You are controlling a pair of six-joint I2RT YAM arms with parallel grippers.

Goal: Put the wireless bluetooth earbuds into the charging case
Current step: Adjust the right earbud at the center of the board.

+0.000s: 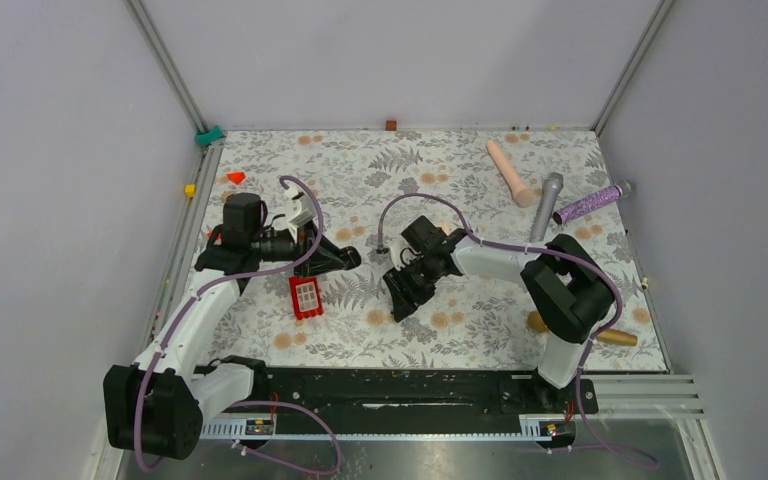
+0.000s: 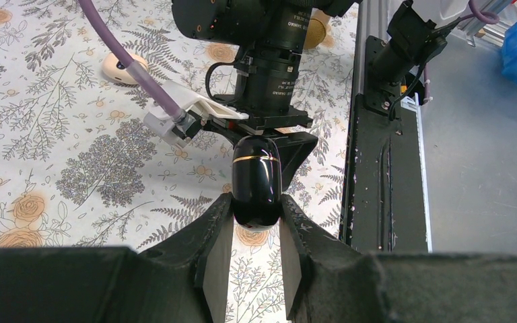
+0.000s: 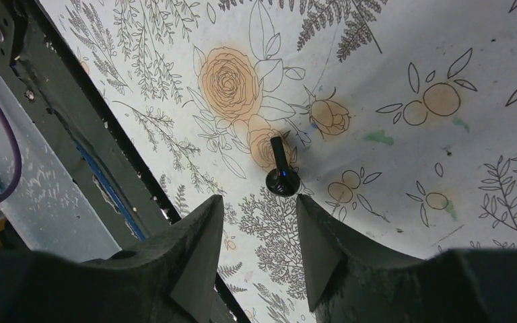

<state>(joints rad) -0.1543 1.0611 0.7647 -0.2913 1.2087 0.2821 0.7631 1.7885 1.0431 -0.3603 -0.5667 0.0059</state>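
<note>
My left gripper [image 2: 256,214] is shut on the charging case [image 2: 256,176], a glossy black oval with a thin gold line round it, held above the mat. In the top view this gripper [image 1: 348,258] is left of centre. My right gripper [image 3: 259,205] is open and low over the mat, and in the top view [image 1: 401,292] it faces the left one. One tiny black earbud [image 3: 281,176], a bulb with a short stem, lies on the mat just past the right fingertips, nearer the right finger. The other earbud is out of view.
A red block [image 1: 306,297] lies below the left gripper. A pink cylinder [image 1: 509,171], a grey one [image 1: 547,205] and a purple glittery one [image 1: 590,204] lie at the back right. A gold microphone [image 1: 615,337] lies at the right. A black rail [image 1: 410,390] runs along the near edge.
</note>
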